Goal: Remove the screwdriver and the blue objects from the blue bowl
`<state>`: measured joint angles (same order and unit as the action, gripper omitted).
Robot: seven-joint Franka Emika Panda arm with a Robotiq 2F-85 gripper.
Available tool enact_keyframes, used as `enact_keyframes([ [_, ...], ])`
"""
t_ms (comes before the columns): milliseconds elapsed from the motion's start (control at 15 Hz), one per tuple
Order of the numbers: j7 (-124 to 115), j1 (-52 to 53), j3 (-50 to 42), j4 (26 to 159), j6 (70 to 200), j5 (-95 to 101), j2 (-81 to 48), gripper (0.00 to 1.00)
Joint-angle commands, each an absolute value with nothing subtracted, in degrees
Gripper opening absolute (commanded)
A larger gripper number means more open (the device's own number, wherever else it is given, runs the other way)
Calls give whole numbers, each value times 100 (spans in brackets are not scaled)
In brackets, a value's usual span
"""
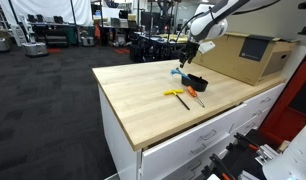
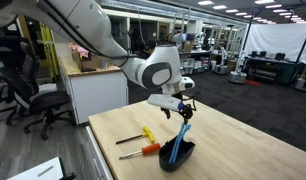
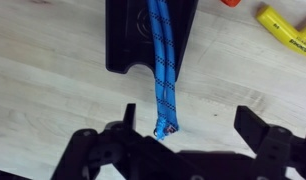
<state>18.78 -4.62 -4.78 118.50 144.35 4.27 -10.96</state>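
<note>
The dark bowl sits on the wooden table. A light-blue piece sticks out over the rim of the bowl, its outer end below my fingers. A second blue piece seems to lie beside it in the bowl. My gripper hangs above the bowl, fingers wide apart, the blue end nearer one finger. The orange-red screwdriver lies on the table outside the bowl; in the wrist view only its handle tip shows.
A yellow-handled tool lies on the table next to the screwdriver. A large cardboard box stands behind the bowl. The table edge drops off to white drawers.
</note>
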Motion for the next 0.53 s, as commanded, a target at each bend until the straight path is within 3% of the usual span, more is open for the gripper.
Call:
enact_keyframes([
  [0, 2636, -686, -238, 11735, 14655, -79, -1408, 100],
  [467, 2913, -887, -137, 11343, 14393, -287, -1915, 100],
])
